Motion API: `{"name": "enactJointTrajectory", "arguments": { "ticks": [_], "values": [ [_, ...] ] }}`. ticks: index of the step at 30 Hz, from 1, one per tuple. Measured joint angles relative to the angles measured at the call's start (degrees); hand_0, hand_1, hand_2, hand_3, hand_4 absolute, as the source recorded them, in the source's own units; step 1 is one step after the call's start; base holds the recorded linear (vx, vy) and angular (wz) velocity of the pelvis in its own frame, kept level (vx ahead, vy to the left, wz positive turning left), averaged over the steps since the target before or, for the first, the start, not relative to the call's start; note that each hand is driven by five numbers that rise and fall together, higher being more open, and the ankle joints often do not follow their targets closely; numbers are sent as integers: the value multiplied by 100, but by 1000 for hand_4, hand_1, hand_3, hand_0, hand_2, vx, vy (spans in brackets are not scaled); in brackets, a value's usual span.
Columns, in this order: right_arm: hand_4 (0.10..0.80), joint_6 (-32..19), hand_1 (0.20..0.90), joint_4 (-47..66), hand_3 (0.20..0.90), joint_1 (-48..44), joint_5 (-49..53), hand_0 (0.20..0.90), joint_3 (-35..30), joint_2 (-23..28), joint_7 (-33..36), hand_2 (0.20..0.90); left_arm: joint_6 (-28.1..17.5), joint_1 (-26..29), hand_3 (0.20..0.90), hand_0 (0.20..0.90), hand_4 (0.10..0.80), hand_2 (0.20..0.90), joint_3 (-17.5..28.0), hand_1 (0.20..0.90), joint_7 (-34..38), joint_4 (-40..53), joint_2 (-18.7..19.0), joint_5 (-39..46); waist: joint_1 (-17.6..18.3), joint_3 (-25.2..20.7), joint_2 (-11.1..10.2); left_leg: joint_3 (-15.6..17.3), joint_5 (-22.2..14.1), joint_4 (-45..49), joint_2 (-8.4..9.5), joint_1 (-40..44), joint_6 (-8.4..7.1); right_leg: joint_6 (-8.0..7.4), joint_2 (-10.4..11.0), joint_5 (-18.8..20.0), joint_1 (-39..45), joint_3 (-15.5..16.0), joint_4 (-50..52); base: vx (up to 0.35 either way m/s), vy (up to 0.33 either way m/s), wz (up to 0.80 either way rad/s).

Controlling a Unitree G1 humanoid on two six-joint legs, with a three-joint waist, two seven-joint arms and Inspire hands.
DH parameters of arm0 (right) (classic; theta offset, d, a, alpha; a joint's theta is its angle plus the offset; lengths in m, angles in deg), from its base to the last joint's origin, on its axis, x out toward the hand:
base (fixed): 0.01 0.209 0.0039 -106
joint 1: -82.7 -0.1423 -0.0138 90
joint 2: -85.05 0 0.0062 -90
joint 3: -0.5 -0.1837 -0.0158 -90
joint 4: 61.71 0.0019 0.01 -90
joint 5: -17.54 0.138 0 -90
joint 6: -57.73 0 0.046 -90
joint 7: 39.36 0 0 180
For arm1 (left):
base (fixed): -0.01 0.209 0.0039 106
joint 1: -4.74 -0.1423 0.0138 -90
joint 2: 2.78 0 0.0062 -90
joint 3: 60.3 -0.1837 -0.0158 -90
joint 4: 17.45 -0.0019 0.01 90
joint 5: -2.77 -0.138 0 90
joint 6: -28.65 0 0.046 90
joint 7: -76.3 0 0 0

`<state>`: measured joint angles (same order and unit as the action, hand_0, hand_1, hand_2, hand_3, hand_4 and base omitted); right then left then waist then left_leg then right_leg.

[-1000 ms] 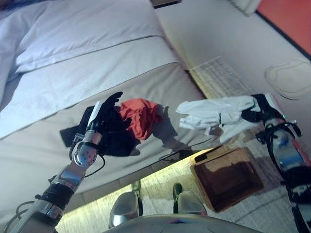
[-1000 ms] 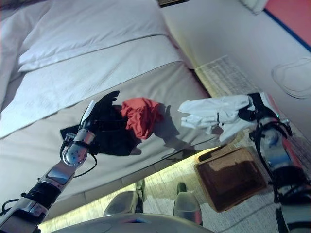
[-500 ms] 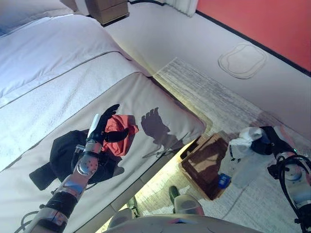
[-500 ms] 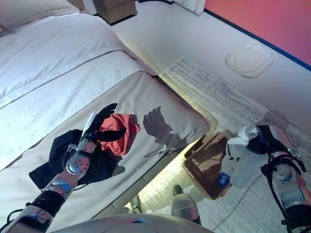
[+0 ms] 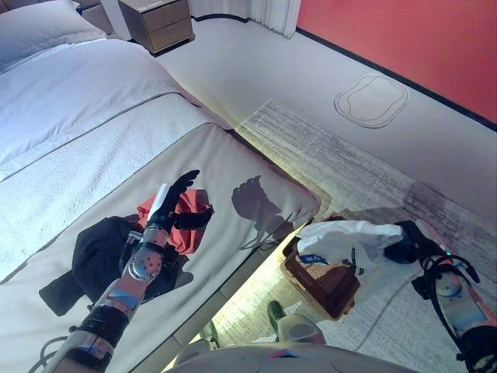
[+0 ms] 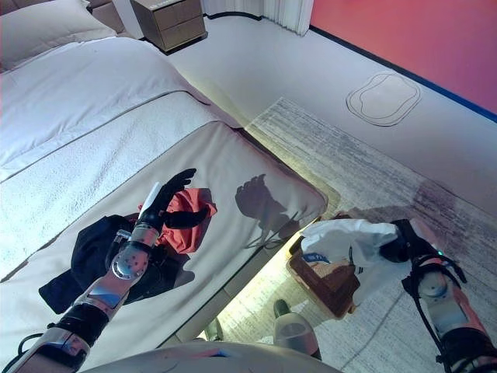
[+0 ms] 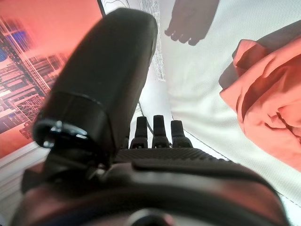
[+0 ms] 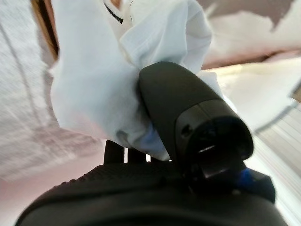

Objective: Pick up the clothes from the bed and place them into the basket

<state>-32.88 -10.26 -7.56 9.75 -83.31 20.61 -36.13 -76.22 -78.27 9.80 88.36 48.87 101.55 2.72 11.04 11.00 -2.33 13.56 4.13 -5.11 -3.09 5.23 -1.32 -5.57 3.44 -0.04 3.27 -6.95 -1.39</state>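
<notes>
The white garment [image 5: 349,247] now spreads over the basket [image 5: 330,284], pinched in the right hand [image 5: 410,247]; left hand [image 5: 172,203] hovers open.

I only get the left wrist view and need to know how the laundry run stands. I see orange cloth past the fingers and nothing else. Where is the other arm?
Observer: The right hand is out over the floor, shut on a white garment that hangs above the brown basket.
Operator: Is it in the basket yet?
Observer: No, it is held above the basket, not released.
Operator: Anything else on the bed?
Observer: A black garment lies beside the red garment, under your left hand, which is open.
</notes>
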Motion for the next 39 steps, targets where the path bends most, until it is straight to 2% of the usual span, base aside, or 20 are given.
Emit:
{"name": "enactJointTrajectory", "arguments": {
  "ticks": [7, 8, 9, 14, 18, 32, 39],
  "values": [
    [100, -1, 300, -1329, 200, -580, 266, 300, 213, -335, 62, 300, 0, 300, 900, 900, 800, 900, -445, 900, -55, -50, 108, 13, -120, -56, 246, 10, 55, 1, 20, -173, 9, -14, 29, 146, -87, -3, -177, -55, 0, 0],
    [490, -5, 634, -1436, 590, -643, 269, 634, 265, -372, 85, 634, -4, 344, 900, 900, 800, 900, -470, 900, -55, -71, 108, 13, -126, -54, 286, 2, 55, 1, 20, -171, 8, -14, 29, 146, -78, 4, -176, 0, 0, 0],
    [800, -10, 900, -1469, 900, -667, 269, 900, 291, -389, 115, 900, -10, 365, 900, 900, 800, 900, -476, 900, -55, -80, 108, 15, -124, -49, 312, 3, 55, 1, 19, -169, 8, -14, 28, 146, -78, 4, -176, 0, 0, 0],
    [800, -216, 900, -1569, 900, -699, 210, 900, 364, -454, 646, 900, -106, 470, 900, 900, 800, 900, -515, 900, -52, -246, 103, 110, -111, 73, 593, -3, 54, -28, 21, -165, 7, -3, 50, 160, -35, 12, -257, 6, 31, 0],
    [800, -292, 900, -1680, 900, -700, 203, 900, 363, -455, 805, 900, -172, 470, 900, 900, 800, 900, -533, 900, -51, -261, 36, 117, -105, 99, 691, -25, 54, -29, 26, -166, 6, 3, 59, 206, 20, 35, -362, 0, 3, 1],
    [800, -318, 900, -1383, 900, -715, 181, 900, 354, -450, 1005, 900, -175, 474, 900, 900, 800, 900, -573, 900, -50, -260, -2, 118, -54, 132, 672, -134, 59, -28, 28, -264, -5, 3, 52, 205, -14, 135, -379, 1, -4, 3],
    [800, -32, 900, 279, 900, -777, -194, 900, 383, -291, 1451, 900, -190, 472, 900, 900, 800, 900, -567, 900, 27, -261, -169, 116, -134, 319, 670, -291, 105, -3, 45, -290, -44, 3, 57, 206, 35, 286, -379, 17, -6, 10]
  ]
}}
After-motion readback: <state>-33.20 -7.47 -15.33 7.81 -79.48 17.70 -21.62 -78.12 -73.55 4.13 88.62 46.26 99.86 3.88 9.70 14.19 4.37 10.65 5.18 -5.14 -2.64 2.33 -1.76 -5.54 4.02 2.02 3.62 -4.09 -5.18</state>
